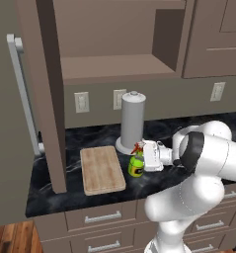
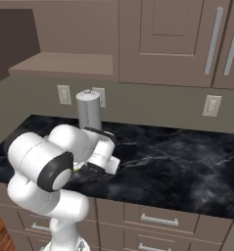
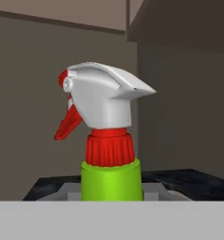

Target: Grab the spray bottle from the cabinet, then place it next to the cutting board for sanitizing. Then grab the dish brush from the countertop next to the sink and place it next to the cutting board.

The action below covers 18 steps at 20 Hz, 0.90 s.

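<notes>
Right now, gripper (image 1: 140,159) clamped on the bottle (image 1: 136,165), glossy green plastic with ribbed red collar and white trigger head, upright on the veined black marble counter (image 1: 75,190), just right of the rounded plank-grain board (image 1: 101,169), grey cylinder (image 1: 132,122) behind, cabinet (image 1: 114,64) open above.

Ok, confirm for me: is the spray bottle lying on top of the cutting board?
No, the spray bottle stands upright on the black countertop just right of the cutting board, not on it.
</notes>
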### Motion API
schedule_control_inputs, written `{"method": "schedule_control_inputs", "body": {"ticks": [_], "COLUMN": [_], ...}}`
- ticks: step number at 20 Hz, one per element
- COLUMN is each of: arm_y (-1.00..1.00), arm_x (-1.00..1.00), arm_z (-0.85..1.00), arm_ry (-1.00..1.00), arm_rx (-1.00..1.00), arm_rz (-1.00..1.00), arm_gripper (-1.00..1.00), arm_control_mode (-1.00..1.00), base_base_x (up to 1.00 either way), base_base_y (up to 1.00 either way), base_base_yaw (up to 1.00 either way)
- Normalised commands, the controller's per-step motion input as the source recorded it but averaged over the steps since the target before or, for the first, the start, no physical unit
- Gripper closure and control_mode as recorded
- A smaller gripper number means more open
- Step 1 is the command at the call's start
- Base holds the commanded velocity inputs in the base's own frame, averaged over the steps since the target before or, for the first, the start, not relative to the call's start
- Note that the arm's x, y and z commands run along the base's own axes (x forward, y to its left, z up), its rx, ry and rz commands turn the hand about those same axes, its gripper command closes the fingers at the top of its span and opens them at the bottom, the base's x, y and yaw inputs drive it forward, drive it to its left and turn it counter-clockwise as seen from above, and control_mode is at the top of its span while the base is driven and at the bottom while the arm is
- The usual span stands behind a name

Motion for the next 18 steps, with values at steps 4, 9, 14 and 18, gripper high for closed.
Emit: {"method": "schedule_control_inputs", "body": {"ticks": [4,9,14,18], "arm_y": [0.0,0.0,0.0,-0.03], "arm_x": [0.04,0.0,0.0,-0.04], "arm_z": [-0.29,-0.34,-0.25,0.0], "arm_ry": [0.01,0.0,0.0,0.03], "arm_rx": [-0.02,-0.02,-0.02,0.0], "arm_rz": [0.0,0.0,0.0,0.0], "arm_gripper": [1.0,1.0,-1.0,-1.0], "arm_control_mode": [-1.0,-1.0,-1.0,-1.0], "base_base_x": [0.0,0.0,0.0,0.0], "base_base_y": [0.0,0.0,0.0,0.0], "base_base_yaw": [0.0,0.0,0.0,0.0]}}
